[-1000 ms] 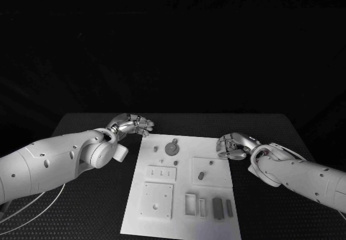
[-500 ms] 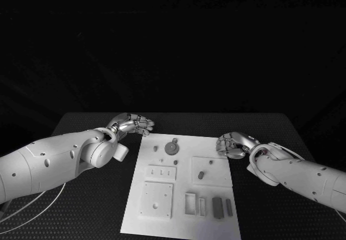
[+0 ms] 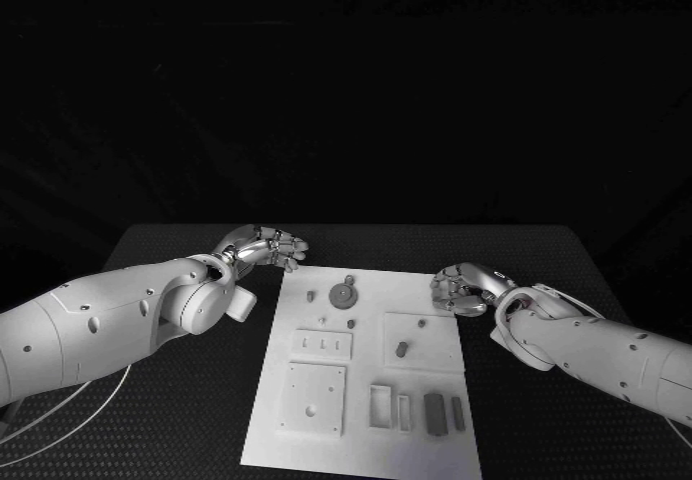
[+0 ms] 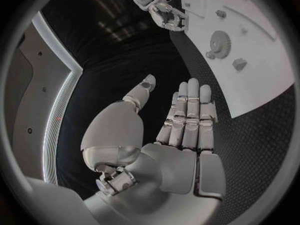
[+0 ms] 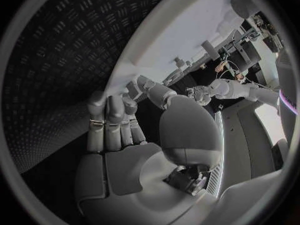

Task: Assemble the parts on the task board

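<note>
Clearly, both hands hold nothing.
Right hand (image 3: pixel 464 289), fingers extended, hovers at the board (image 3: pixel 368 440) edge, nearest the peg (image 3: pixel 402 350); left hand (image 3: pixel 270 248) is likewise unclenched.

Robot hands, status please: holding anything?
Left robot hand empty, fingers extended. Right robot hand empty beside white task board. Small grey parts untouched. Nothing in the way.

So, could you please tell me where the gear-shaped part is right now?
In the head view, the gear-shaped part lies near the task board's far edge, between the left hand and right hand.
</note>
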`<action>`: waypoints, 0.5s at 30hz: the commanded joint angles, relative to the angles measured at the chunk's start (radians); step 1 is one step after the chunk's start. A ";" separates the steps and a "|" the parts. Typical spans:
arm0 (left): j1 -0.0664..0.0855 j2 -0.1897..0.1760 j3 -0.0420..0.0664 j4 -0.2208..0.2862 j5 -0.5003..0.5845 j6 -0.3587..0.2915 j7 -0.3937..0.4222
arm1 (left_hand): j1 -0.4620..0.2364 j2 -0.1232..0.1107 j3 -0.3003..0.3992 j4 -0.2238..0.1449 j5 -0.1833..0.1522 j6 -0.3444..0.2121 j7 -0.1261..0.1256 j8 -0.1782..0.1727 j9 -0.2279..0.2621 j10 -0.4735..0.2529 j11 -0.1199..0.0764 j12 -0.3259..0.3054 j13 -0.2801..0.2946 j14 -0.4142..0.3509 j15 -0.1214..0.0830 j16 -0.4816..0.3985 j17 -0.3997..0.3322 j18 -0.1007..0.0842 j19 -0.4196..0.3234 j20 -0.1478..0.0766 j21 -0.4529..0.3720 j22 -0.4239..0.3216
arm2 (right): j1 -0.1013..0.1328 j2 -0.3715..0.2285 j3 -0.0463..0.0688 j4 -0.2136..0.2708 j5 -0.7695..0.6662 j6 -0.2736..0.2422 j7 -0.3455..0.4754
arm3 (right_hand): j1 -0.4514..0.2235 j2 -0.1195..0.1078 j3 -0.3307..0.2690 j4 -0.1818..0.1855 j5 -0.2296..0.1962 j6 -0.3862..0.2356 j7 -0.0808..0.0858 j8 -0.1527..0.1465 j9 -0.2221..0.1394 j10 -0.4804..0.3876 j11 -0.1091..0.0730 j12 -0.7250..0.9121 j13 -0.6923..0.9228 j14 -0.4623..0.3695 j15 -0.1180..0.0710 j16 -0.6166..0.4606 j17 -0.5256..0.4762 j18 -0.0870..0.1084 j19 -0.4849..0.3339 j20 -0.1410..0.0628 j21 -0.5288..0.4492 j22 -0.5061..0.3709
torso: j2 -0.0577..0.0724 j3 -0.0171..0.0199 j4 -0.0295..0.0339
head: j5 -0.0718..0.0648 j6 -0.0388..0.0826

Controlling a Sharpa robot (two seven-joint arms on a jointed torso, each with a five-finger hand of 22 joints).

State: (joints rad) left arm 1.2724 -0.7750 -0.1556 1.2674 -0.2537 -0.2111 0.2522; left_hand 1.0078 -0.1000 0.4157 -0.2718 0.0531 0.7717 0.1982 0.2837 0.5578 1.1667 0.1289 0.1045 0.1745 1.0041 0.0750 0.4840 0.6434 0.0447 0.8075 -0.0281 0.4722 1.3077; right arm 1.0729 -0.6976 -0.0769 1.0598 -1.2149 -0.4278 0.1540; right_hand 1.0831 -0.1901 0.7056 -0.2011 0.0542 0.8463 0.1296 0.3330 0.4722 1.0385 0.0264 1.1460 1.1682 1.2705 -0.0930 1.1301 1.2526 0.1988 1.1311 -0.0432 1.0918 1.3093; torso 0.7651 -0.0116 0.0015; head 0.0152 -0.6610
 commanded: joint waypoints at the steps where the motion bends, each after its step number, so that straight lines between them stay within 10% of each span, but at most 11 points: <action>1: 0.000 0.001 0.001 0.002 0.000 0.015 0.010 | -0.004 0.003 -0.004 0.002 -0.002 -0.005 0.001 -0.004 0.001 -0.008 -0.001 -0.002 0.001 0.001 0.000 -0.005 0.001 0.020 -0.005 0.004 -0.005 0.011 | -0.002 0.003 0.000 0.000 -0.002 0.003 -0.002 | 0.001 0.008 0.001 -0.005 -0.004 0.135 -0.015 0.004 0.001 -0.014 -0.022 0.005 -0.001 0.000 -0.008 0.004 -0.001 0.063 0.006 -0.001 0.005 0.017 | 0.000 0.0002 0.0007 | 0.000 -0.001; 15: 0.000 0.002 0.001 0.000 0.000 0.015 0.007 | -0.003 0.004 -0.003 0.001 -0.002 -0.006 0.001 -0.004 0.001 -0.008 -0.001 -0.002 0.001 0.001 0.000 -0.005 0.001 0.020 -0.005 0.004 -0.005 0.011 | -0.002 0.004 0.000 0.000 -0.014 0.002 -0.004 | 0.004 0.037 0.009 -0.020 -0.003 0.154 -0.023 0.015 0.011 -0.004 -0.029 0.004 -0.004 0.005 -0.014 0.006 0.000 0.063 0.011 -0.004 0.009 0.016 | -0.001 0.0008 -0.0008 | 0.001 -0.004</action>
State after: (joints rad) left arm 1.2723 -0.7746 -0.1556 1.2657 -0.2537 -0.2102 0.2509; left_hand 1.0078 -0.1000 0.4157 -0.2718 0.0531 0.7717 0.1982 0.2837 0.5576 1.1667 0.1289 0.1045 0.1745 1.0041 0.0750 0.4840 0.6432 0.0472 0.8075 -0.0281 0.4722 1.3075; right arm 1.0715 -0.6949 -0.0769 1.0595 -1.2168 -0.4278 0.1510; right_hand 1.0883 -0.1581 0.7155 -0.2173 0.0542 0.8512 0.1248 0.3447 0.4834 1.0485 0.0164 1.1460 1.1655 1.2760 -0.0981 1.1305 1.2524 0.1990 1.1363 -0.0449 1.0957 1.3092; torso 0.7645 -0.0109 0.0010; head 0.0161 -0.6644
